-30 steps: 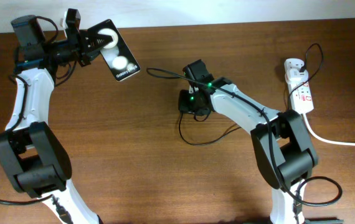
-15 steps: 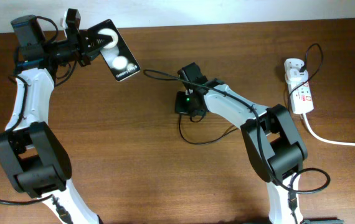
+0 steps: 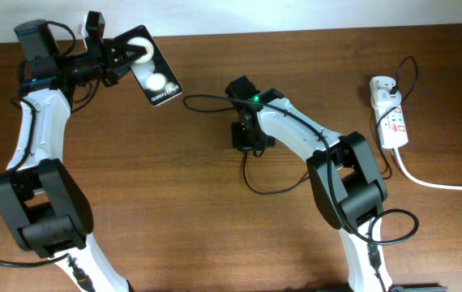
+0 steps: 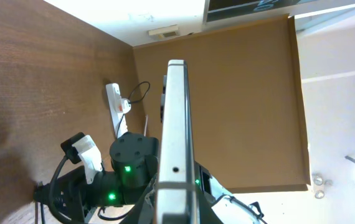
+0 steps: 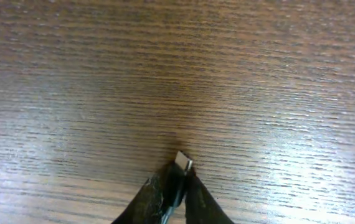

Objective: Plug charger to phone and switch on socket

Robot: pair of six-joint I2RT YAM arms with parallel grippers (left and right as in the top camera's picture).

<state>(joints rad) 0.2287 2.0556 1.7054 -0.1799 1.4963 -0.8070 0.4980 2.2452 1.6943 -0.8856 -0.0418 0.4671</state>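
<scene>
Charger (image 5: 182, 163) tip inside the right hand (image 5: 176, 185)

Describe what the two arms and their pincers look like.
The left arm and right arm both have smooth, curved white shells between bulky black joints, with thin black cables running along them. A green light glows at the right arm's wrist. The left pincer and right pincer are black, and the right one's fingers taper to narrow tips.

R arm (image 3: 296, 130) slightly further left.
</scene>
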